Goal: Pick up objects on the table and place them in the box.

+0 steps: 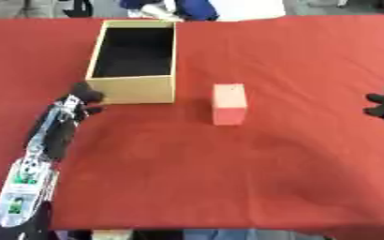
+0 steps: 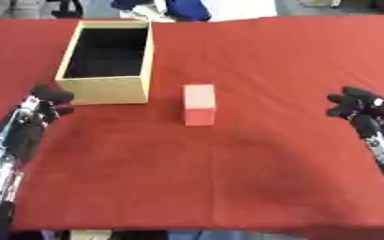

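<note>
A tan open-topped box (image 1: 134,89) with a dark inside stands at the back left of the red table. Just right of its near corner a salmon-red block (image 1: 229,103) stands on the cloth, touched by nothing. My left hand (image 1: 85,96) hovers beside the box's near left corner, fingers open and holding nothing. My right hand (image 2: 355,107) is at the right side, well away from the block, fingers also open and empty.
The red cloth table (image 1: 228,178) reaches to the near edge, with bare cloth between the block and both hands. Blue and white shapes (image 1: 166,9) show beyond the far edge behind the box.
</note>
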